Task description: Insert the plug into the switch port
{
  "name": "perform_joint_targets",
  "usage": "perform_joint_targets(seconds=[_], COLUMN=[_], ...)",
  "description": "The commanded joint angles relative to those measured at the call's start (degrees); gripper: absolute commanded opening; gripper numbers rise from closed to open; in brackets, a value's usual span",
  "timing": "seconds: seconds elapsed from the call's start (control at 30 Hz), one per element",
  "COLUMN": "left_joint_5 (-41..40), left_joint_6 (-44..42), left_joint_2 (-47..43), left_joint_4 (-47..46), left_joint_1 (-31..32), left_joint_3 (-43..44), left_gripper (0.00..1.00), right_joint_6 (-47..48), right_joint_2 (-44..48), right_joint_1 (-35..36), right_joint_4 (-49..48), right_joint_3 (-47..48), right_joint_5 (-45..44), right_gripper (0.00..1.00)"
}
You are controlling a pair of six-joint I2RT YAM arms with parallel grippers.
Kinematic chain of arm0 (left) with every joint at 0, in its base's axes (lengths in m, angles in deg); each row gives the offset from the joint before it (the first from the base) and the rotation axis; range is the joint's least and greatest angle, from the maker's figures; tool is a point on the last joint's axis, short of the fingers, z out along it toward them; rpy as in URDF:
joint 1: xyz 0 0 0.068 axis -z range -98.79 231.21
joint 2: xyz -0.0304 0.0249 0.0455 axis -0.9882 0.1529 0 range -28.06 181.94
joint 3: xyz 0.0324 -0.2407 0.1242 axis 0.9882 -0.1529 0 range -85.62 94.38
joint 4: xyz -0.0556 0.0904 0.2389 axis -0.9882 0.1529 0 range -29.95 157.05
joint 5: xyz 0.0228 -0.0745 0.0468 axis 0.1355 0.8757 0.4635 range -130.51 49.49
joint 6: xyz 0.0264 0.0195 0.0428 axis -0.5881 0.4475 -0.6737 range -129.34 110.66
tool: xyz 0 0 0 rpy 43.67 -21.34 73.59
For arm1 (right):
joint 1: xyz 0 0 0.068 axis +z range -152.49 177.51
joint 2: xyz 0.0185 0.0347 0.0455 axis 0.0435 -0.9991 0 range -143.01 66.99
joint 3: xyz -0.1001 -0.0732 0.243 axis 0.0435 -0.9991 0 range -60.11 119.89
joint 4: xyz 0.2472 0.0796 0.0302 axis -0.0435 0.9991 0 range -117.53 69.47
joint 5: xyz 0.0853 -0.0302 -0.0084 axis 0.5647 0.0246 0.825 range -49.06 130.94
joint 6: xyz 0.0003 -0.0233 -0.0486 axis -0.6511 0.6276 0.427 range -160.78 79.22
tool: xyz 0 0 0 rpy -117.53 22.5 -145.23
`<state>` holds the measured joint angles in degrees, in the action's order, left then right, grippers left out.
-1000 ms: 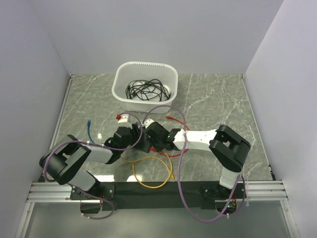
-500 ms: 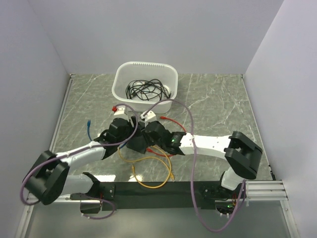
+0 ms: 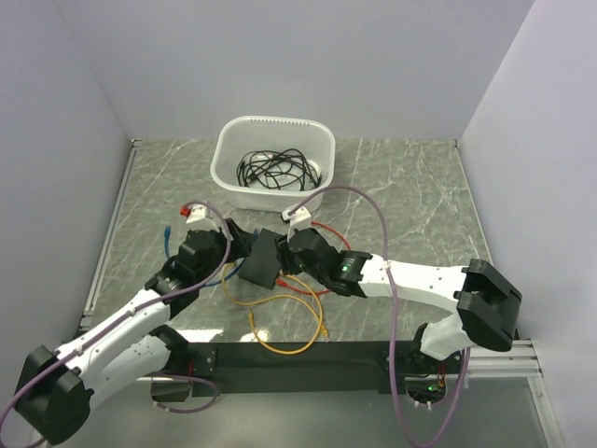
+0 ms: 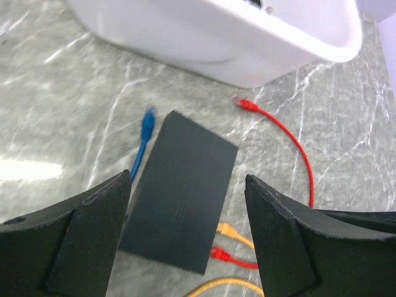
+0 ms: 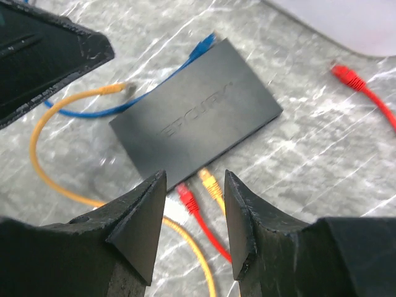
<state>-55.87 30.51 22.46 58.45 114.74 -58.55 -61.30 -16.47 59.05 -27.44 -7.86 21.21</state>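
The black switch (image 3: 261,259) lies flat on the marble table (image 3: 401,196) near the white tub (image 3: 224,154), with a red plug (image 5: 185,195) and a yellow plug (image 5: 209,182) at one long edge. The left gripper (image 4: 185,180) hangs above it, spread wide and empty. The right gripper (image 5: 195,176) is partly spread and also empty.

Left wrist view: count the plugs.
4: blue plug beside the switch, far red plug by the tub, yellow plug and near red plug at the switch's edge; others possibly hidden.

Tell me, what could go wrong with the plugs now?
The red plug and yellow plug lie side by side at the switch, so the open right gripper might pinch both. The switch lies unheld on the table, so a push may just slide it away.
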Motion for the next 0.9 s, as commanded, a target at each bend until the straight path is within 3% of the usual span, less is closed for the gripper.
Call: perform_joint_targets(seconds=[0.0,0.17,0.43,0.6,0.87], left_joint_5=[-1.3,-0.3,2.4,3.0,4.0], left_joint_6=[3.7,6.9,7.8,8.2,9.2], left_joint_2=[-3.7,-6.6,-4.1,-3.8,-4.1], left_joint_4=[5.0,6.9,8.0,9.7,13.4], left_joint_1=[-0.7,-1.2,-1.5,-1.5,-1.5], left_joint_3=[-3.3,-6.4,-6.9,-7.1,-6.1], left_gripper=[0.8,0.82,0.77,0.64,0.51], right_joint_6=[-2.1,-2.5,-2.8,-2.9,-3.3], right_joint_2=[3.2,2.7,1.7,1.2,0.6], right_joint_1=[0.8,1.3,1.7,1.7,1.7], right_joint_4=[-0.6,-0.5,-0.5,0.6,0.5], right_joint_3=[-1.6,-1.9,-1.4,-1.3,-1.2], right_joint_5=[1.6,2.1,2.1,1.9,1.8], right_gripper=[0.5,0.5,0.5,0.5,0.5])
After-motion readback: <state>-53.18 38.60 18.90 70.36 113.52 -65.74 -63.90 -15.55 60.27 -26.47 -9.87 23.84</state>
